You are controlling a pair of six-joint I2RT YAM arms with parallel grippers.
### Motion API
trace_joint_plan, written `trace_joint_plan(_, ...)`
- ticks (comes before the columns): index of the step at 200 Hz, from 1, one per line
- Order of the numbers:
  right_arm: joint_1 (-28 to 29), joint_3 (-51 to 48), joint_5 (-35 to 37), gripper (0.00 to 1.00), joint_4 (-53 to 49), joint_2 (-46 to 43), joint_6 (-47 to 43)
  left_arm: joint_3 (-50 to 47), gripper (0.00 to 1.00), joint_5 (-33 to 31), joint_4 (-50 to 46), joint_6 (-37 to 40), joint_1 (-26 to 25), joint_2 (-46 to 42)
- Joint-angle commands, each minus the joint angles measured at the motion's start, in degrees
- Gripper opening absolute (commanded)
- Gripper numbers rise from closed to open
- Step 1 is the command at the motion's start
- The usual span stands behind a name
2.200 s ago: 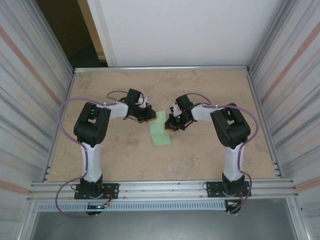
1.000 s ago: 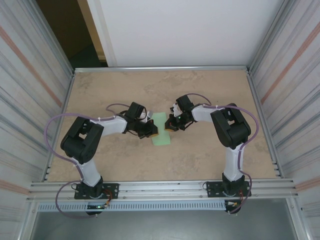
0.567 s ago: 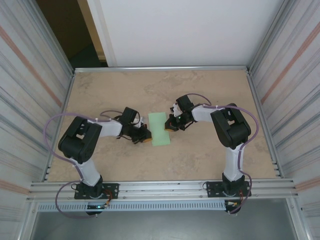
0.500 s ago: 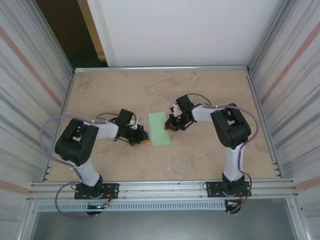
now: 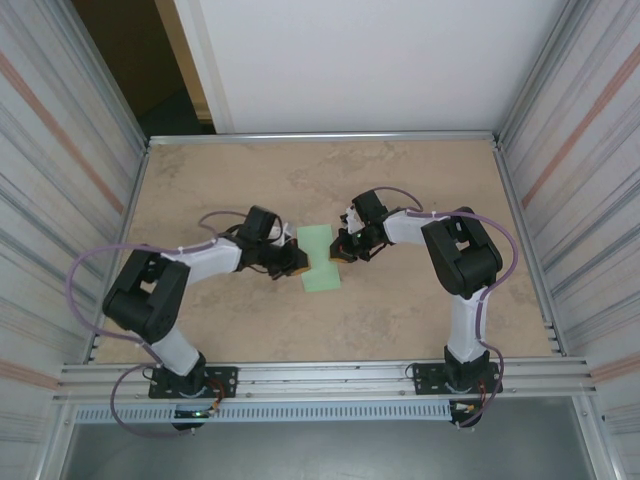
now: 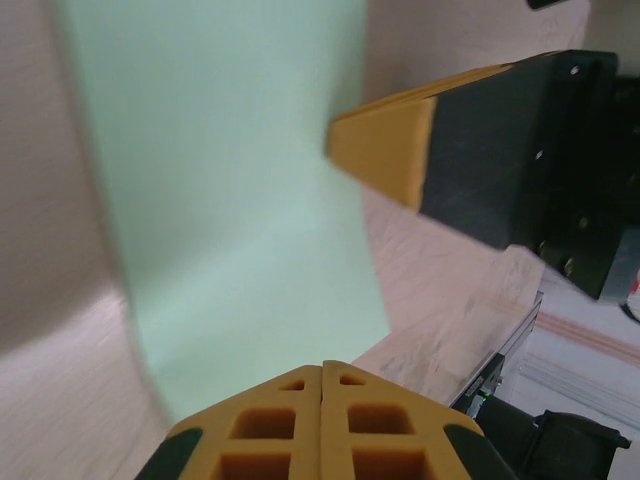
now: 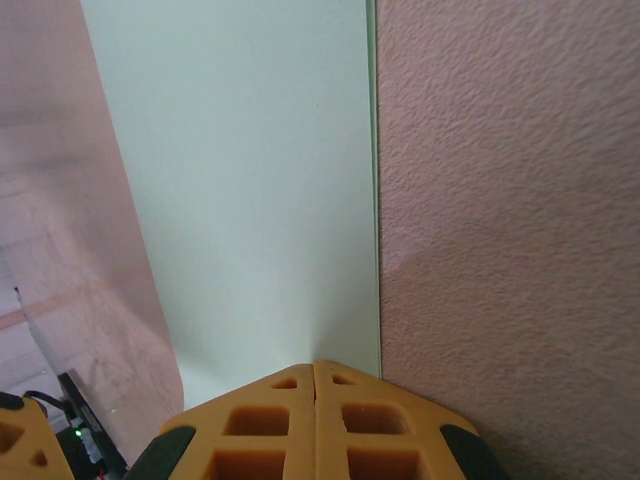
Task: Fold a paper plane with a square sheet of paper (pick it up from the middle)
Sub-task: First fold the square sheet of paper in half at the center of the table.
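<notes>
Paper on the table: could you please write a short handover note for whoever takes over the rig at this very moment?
Paper: flat in the middle of the table, a narrow rectangle, seemingly folded in half.
Left pincer: shut, holding nothing, tip at the sheet's left edge.
Right pincer: shut, seemingly holding the paper in place, tip at the sheet's right edge.
Done: apparently the first fold.
Left: nose and wing folds; no plane shape yet.

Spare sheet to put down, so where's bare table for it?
Bare table runs along the far rail, and between the folded green paper and the near rail. Crowded in the middle: left fingers and right fingers flank the paper.
</notes>
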Motion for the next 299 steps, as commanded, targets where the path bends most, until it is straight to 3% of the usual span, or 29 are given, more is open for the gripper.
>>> trace_joint_plan(1, 0.0, -6.7, 19.8, 0.0, -13.3, 8.8, 1.2, 3.3, 0.02, -0.5, -0.7, -0.9, -1.7, 4.9)
trace_joint_plan(65, -0.2, -6.9, 20.2, 0.0, -13.5, 9.1, 1.4, 0.9, 0.02, -0.8, -5.1, 2.0, -2.5, 7.7)
trace_joint_plan(108, -0.6, -7.1, 20.4, 0.0, -13.3, 9.2, 1.6, -9.4, 0.02, -0.8, -8.9, 5.6, -2.4, 0.4)
trace_joint_plan(142, -0.6, -7.4, 19.8, 0.0, -12.7, 8.9, 1.9, -16.5, 0.02, -0.8, -11.1, 6.3, 1.0, -6.8)
trace_joint_plan(179, 0.4, -7.2, 16.1, 0.0, -11.1, 5.7, 3.5, -10.4, 0.04, -1.5, -9.6, 4.5, 1.5, -11.9)
trace_joint_plan(233, 1.8, -2.8, 11.2, 0.0, -5.1, -6.9, 12.1, -3.2, 0.08, -5.7, 0.0, 0.9, 0.9, -7.4)
trace_joint_plan(254, 1.6, -3.0, 12.4, 0.09, -3.0, -12.2, 14.3, -0.1, 0.12, -5.9, 2.8, 0.4, 1.0, -3.5)
trace_joint_plan(299, 1.4, -9.1, 15.0, 0.44, 0.0, -20.2, 16.6, 6.5, 0.15, -1.9, 6.3, 1.2, 0.9, 5.6)
